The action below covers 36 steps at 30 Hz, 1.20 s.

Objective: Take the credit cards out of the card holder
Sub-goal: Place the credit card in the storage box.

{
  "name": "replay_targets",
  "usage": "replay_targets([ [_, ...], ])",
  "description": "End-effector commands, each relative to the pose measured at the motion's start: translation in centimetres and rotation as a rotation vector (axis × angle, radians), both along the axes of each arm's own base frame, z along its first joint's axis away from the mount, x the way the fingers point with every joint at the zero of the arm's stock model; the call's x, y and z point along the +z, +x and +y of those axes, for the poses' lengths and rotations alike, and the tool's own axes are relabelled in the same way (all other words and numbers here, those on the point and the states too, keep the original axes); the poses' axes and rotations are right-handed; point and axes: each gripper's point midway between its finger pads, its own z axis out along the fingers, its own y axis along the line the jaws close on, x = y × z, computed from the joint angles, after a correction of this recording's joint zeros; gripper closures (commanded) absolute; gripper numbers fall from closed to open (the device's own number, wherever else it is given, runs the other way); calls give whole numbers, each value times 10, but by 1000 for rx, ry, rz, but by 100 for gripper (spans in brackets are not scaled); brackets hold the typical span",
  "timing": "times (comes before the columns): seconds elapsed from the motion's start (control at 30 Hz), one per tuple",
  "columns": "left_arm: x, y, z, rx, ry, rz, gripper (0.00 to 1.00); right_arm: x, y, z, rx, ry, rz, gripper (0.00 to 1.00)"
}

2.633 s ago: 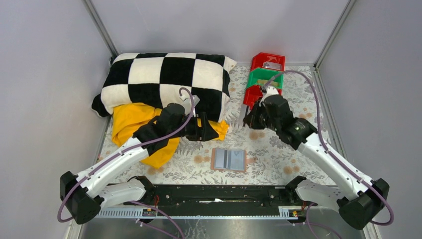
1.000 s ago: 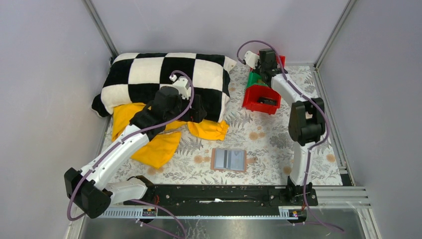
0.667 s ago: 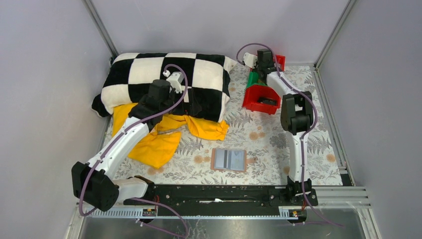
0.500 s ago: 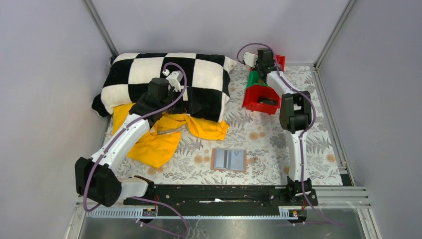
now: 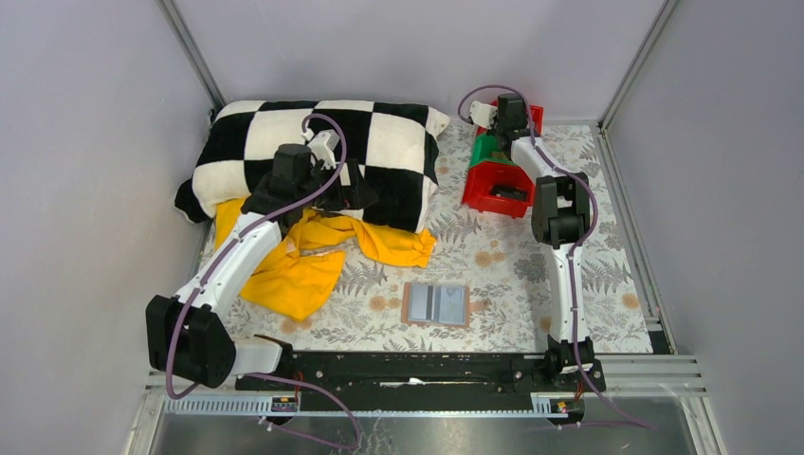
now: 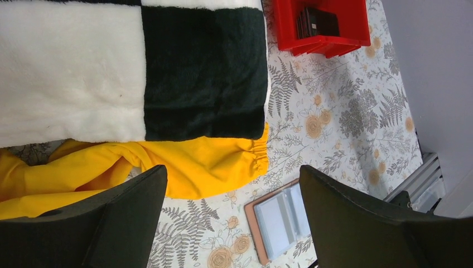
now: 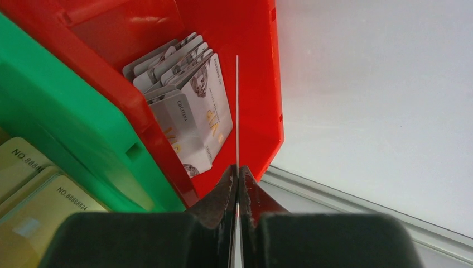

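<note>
Two arms appear in the top view; where does each reach, the student asks.

Top view, the tutor replies: the left gripper (image 5: 365,194) hangs over the near edge of a checkered pillow (image 5: 275,128), above a yellow garment (image 5: 284,275). The right gripper (image 5: 510,118) is stretched to the far right corner, over a row of three bins: a near red bin (image 5: 485,185), a green bin (image 5: 488,148) and a far red bin (image 5: 533,114). The card holder (image 5: 436,304) lies open and flat on the floral tablecloth (image 5: 512,275), near the front edge between the arm bases, well apart from both grippers. A dark strip runs down between its grey-blue panels; whether that strip is a card cannot be told.

And the left wrist view, the student asks.

Left wrist view, the tutor says: the two fingers (image 6: 111,223) stand spread wide, with the pillow's edge and a yellow sleeve visible between them. The card holder shows at the lower edge, just beside one finger in the picture. At the top, the near red bin holds a stack of dark cards (image 6: 317,22).

Then the right wrist view, the student prompts.

Right wrist view, the tutor answers: the fingers are pressed together, pinching a thin card (image 7: 237,111) seen edge-on and upright over the far red bin. That bin holds a fan of pale printed cards (image 7: 189,106). The green bin beside it holds gold cards (image 7: 33,184). The face of the pinched card is hidden, so its colour cannot be told.
</note>
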Motion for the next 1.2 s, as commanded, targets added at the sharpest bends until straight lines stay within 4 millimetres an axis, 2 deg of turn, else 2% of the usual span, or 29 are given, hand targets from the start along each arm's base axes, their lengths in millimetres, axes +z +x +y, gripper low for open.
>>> replay_targets([
  [0.0, 10, 7, -5, -22, -46, -39, 9, 19, 15, 0, 33, -4, -84, 94],
  [0.27, 11, 10, -2, -22, -54, -38, 9, 17, 13, -1, 22, 14, -90, 82],
  [0.6, 9, 10, 1, -21, -61, -31, 9, 13, 5, -3, 12, 21, -62, 77],
  [0.77, 11, 9, 1, -22, -65, -31, 9, 19, 2, -5, -7, 33, -77, 75],
  [0.87, 12, 8, 1, -24, -71, -30, 9, 39, 3, -5, -39, 94, -129, 72],
  [0.93, 13, 7, 0, -26, -76, -30, 9, 60, 3, -2, -59, 157, -175, 66],
  [1.17, 20, 0, -2, -26, -106, -31, 9, 153, -15, 9, -110, 448, -346, 33],
])
